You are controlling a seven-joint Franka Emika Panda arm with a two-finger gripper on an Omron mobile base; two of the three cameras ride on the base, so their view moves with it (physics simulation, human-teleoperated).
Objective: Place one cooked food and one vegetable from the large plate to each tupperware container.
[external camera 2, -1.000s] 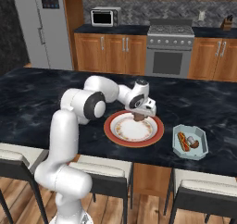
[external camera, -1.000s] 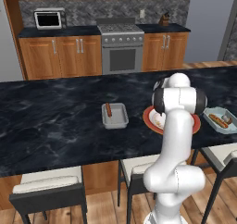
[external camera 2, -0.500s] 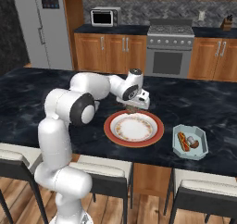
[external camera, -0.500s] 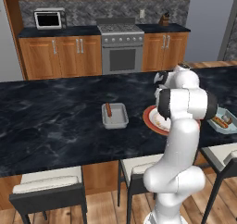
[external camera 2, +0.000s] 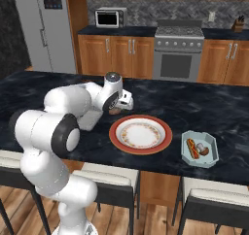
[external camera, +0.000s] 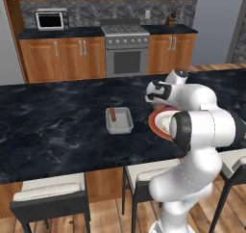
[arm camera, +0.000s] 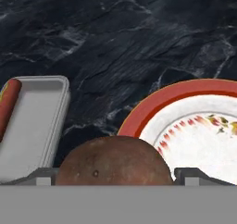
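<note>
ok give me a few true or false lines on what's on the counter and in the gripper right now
1. The gripper holds a round brown potato. True.
2. The grey tub is empty. False: a reddish sausage lies along one side of it.
3. The big red-rimmed plate has no food left on it. True.
4. The pale blue tub sits between the grey tub and the plate. False: it is on the far side of the plate from the grey tub.
5. The pale blue tub holds two items of food. True.
6. The potato is already lying in the grey tub. False: it is between the fingers, above the counter between tub and plate.
</note>
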